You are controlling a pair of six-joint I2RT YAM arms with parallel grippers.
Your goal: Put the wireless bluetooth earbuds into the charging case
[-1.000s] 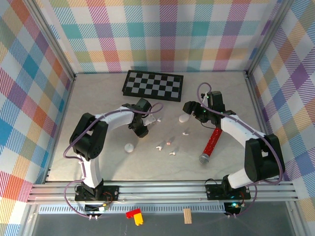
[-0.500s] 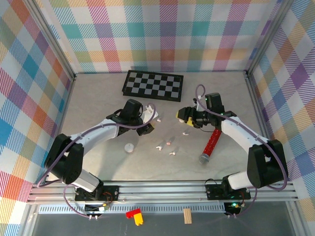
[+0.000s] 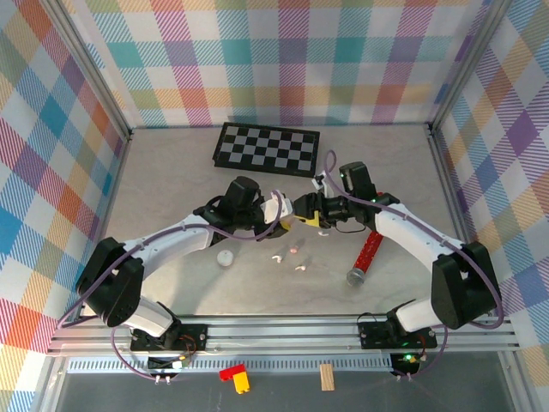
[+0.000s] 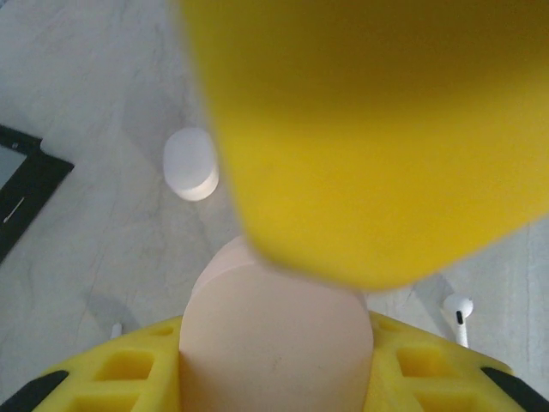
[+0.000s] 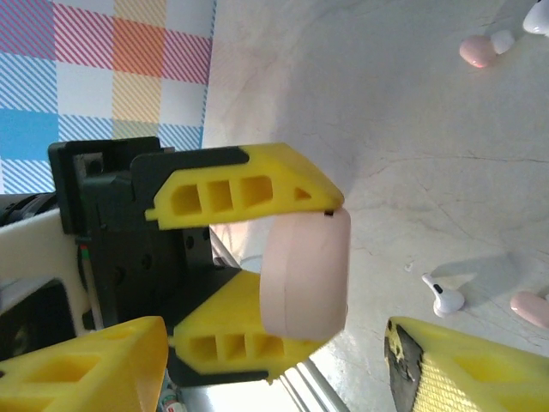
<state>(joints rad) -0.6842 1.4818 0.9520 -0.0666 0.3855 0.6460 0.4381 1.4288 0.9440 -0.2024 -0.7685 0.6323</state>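
Change: within the last second both arms have swung inward, and they now meet tip to tip above the middle of the grey marbled table [image 3: 171,172].
Left gripper [image 3: 288,216]: its yellow fingers are clamped on the pale pink pebble-shaped plastic charging case [image 5: 304,275] and hold it clear of the table. No open lid is visible.
Right gripper [image 3: 313,212]: its fingers are spread wide and hold nothing. They are closing around the case, seemingly not touching it.
Buds: the tiny white and pale pink plastic earbuds [image 3: 278,257] lie loose on the table just nearside of the two claws. Neither claw holds one.
Bystander: a small white round case [image 4: 190,163] rests on the table beyond the held case.
Meaning: this looks like a set-up for handing over or opening the case with both claws. No bud is seated yet, so the task appears to be at an early stage.
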